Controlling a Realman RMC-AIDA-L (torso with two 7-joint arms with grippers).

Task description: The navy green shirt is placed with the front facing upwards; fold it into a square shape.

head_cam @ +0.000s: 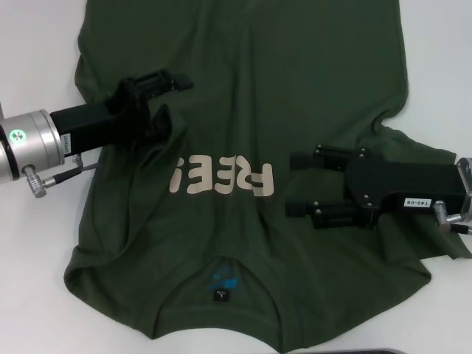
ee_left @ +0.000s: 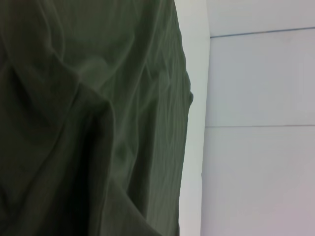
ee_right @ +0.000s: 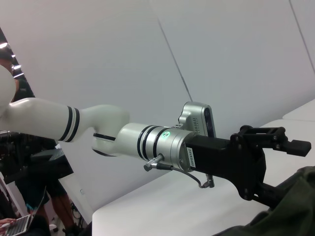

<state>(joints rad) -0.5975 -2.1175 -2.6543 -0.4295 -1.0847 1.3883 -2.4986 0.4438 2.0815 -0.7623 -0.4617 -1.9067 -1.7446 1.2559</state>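
On the white table, the navy green shirt lies spread, cream letters up. At its left sleeve my left gripper has fingers spread, lower one buried in fabric. Over its right side, my right gripper hovers, fingers wide apart, empty.

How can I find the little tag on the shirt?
Start at the big dark green shirt covering the white table. Follow it below the cream letters to the curved collar. The tag is a tiny black square beside blue print.
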